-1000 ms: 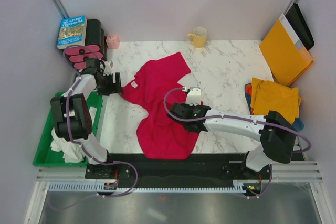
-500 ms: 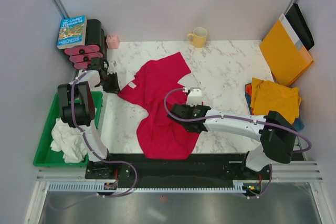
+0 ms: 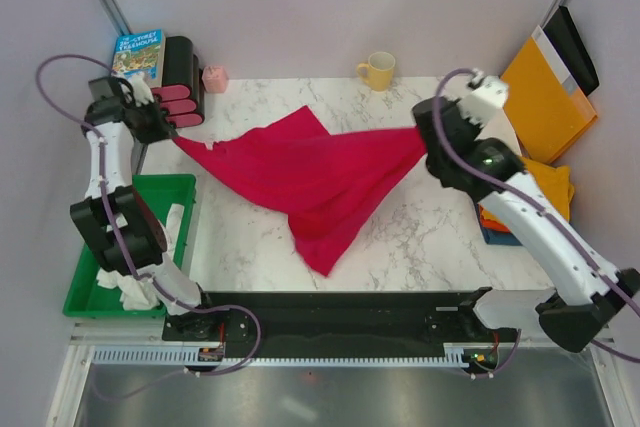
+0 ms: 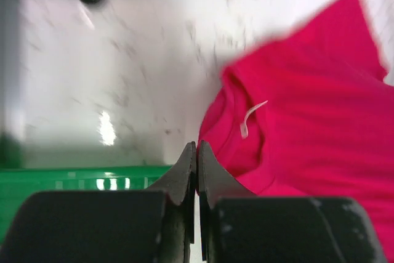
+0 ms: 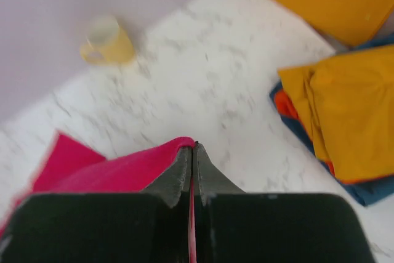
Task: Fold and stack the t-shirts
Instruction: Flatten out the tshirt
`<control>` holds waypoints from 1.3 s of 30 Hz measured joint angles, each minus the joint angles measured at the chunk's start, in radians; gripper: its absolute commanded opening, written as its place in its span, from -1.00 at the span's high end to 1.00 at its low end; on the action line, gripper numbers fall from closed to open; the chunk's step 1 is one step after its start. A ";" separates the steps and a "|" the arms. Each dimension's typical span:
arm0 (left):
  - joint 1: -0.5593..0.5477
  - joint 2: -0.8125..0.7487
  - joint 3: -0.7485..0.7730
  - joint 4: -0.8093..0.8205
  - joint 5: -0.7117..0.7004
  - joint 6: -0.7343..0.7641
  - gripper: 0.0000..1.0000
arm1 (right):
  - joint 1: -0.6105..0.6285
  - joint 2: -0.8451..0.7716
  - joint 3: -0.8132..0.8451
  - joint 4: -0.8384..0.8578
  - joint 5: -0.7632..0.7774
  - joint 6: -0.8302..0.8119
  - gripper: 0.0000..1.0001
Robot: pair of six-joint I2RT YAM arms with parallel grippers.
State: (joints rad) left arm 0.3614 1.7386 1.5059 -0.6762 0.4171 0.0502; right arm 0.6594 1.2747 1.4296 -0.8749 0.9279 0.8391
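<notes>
The crimson red t-shirt [image 3: 310,172] hangs stretched above the marble table between both grippers, its lowest corner drooping toward the front. My left gripper [image 3: 165,130] [image 4: 197,146] is shut at the shirt's left end, next to the collar and its white label [image 4: 251,117]. At the right end, my right gripper [image 3: 432,139] [image 5: 194,146] is shut with red cloth [image 5: 117,170] pinched between its jaws. A folded mustard-yellow t-shirt [image 3: 530,187] [image 5: 351,121] tops a stack at the right edge, over orange-red [image 5: 286,106] and blue [image 5: 369,192] ones. White cloth [image 3: 125,287] lies in the green bin [image 3: 80,277].
A yellow mug [image 3: 378,70] stands at the back centre, with a small pink object [image 3: 214,78] to its left. A book [image 3: 137,55] and a black holder with pink pieces [image 3: 180,92] sit at the back left. The orange envelope [image 3: 545,97] leans at the back right.
The left gripper shut on the shirt. Both arms rose and pulled apart, left toward the back-left corner, right toward the right, lifting the crumpled shirt and stretching it out.
</notes>
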 measured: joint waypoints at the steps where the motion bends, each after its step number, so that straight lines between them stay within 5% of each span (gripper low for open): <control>1: 0.025 -0.028 0.068 -0.015 0.012 0.000 0.96 | -0.042 -0.023 0.081 0.015 0.022 -0.039 1.00; 7: 0.047 -0.230 0.200 -0.043 0.039 0.001 0.96 | -0.108 -0.090 0.225 0.084 0.111 -0.167 1.00; 12: 0.041 -0.303 0.055 -0.046 0.024 0.018 0.96 | -0.195 -0.109 -0.024 0.110 0.068 -0.163 1.00; 19: 0.042 -0.217 -0.233 -0.096 -0.045 0.055 0.97 | -0.235 -0.054 -0.304 0.064 -0.039 -0.144 1.00; 27: 0.049 -0.417 -0.205 -0.098 -0.010 0.055 0.97 | -0.241 -0.211 -0.172 0.096 -0.031 -0.235 1.00; 33: 0.051 -0.589 -0.002 -0.087 0.092 0.026 0.96 | -0.243 -0.314 0.046 0.136 0.001 -0.332 1.00; 39: 0.051 -0.629 -0.043 -0.097 0.165 0.006 0.96 | -0.245 -0.351 0.002 0.132 0.017 -0.370 1.00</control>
State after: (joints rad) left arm 0.4129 1.1091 1.4624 -0.7731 0.5819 0.0566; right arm 0.4149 0.9237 1.4319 -0.7433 0.9451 0.4694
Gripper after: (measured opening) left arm 0.029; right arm 0.010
